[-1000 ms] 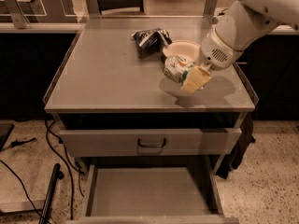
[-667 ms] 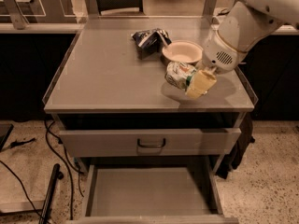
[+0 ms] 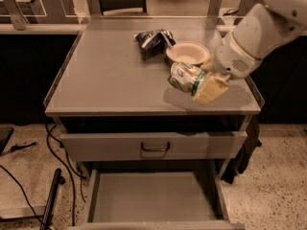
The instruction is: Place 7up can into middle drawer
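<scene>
The 7up can (image 3: pixel 183 77) has a green-and-white label and lies sideways in my gripper (image 3: pixel 201 83), held a little above the right front part of the table top (image 3: pixel 105 75). The gripper is shut on the can, with one cream finger (image 3: pixel 209 88) over its right end. Its shadow falls on the table just below. The middle drawer (image 3: pixel 153 197) stands pulled out at the bottom of the view, showing a flat grey floor with nothing in it. It is well below and in front of the can.
A round cream bowl (image 3: pixel 187 53) and a dark snack bag (image 3: pixel 152 39) sit at the back right of the table. A drawer front with a black handle (image 3: pixel 155 148) is above the open drawer. Black cables (image 3: pixel 57 176) lie on the floor at left.
My gripper has lifted the can off the table and carried it slightly toward the front edge, away from the bowl.
</scene>
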Available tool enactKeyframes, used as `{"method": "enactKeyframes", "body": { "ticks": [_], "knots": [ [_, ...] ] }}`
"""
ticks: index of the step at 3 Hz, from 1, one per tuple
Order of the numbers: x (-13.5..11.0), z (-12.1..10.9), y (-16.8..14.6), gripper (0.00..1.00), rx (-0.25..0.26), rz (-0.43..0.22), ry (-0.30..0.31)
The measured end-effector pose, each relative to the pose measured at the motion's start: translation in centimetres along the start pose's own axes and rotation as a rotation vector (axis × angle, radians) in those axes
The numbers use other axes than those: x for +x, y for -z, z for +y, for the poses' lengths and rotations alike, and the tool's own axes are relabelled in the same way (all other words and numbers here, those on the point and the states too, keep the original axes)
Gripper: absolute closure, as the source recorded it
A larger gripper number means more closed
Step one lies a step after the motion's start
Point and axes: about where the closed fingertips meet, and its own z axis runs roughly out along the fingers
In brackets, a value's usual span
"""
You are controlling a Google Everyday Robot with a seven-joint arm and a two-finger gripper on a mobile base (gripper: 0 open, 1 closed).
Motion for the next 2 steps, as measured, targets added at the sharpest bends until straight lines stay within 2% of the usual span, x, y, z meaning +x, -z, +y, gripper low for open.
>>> {"method": "enactKeyframes", "body": {
  "ticks": [1, 2],
  "knots": [
    [4.13, 5.45, 3.34, 1.00, -0.005, -0.061, 0.064],
    [4.13, 5.46, 3.34, 1.00, -0.005, -0.061, 0.064]
  ]
}}
